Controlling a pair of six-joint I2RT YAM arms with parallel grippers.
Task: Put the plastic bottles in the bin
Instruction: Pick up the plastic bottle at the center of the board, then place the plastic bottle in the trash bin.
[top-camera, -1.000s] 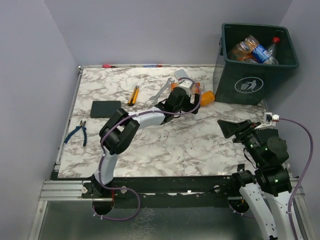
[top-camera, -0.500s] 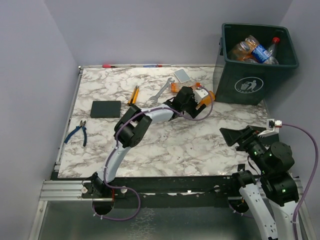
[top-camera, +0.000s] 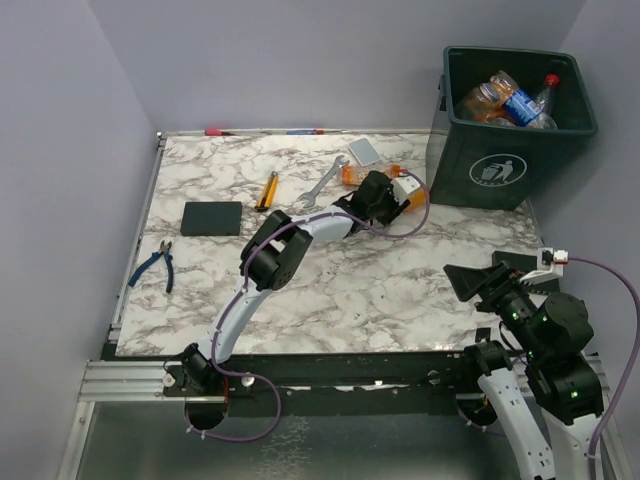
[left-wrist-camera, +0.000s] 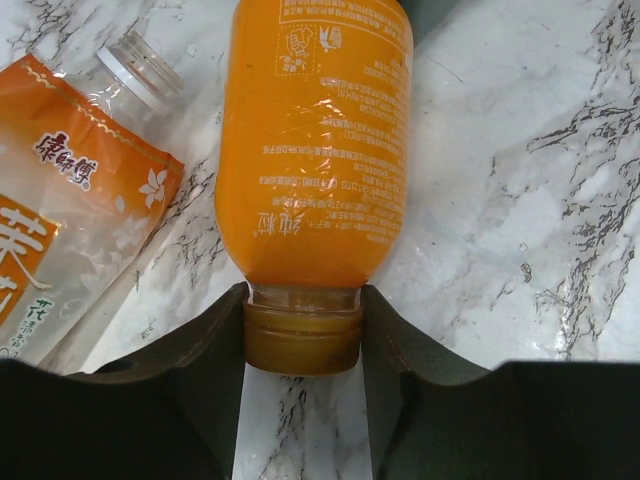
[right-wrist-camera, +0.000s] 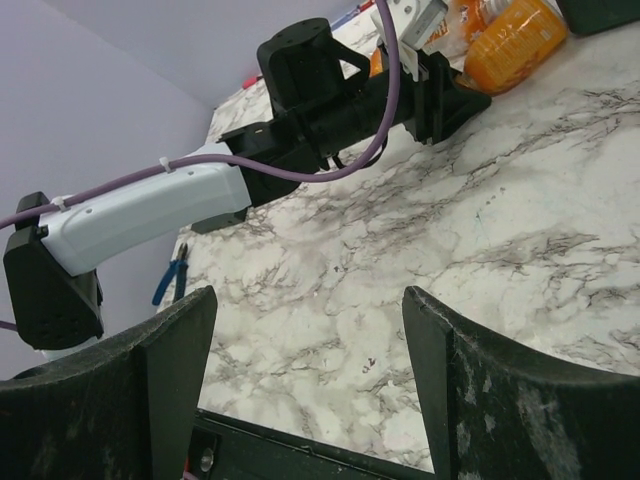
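Orange plastic fills the left wrist view: an orange bottle (left-wrist-camera: 315, 150) lies on its side on the marbled counter (top-camera: 330, 290), cap towards the camera. The left jaws are closed on that cap from both sides, their inner faces touching it. In the top view this bottle (top-camera: 417, 191) sits right of centre in the upper part of the frame, near the foot of the dark green bin (top-camera: 500, 172), which stands in the upper right corner with several bottles (top-camera: 505, 100) already inside. A clear bottle with an orange label (left-wrist-camera: 70, 200) lies just beside the orange one, at the left of the wrist view. The right jaws stand wide open and empty at the lower right of the top view, well away from the work. Because the grip is on the very end of the orange bottle, its body will likely droop when raised. A firm hold and a slow, straight lift should keep it from slipping or nudging its neighbour. The bin's wall is much taller than the bottle, so it probably needs to be carried above the rim before release over the opening.
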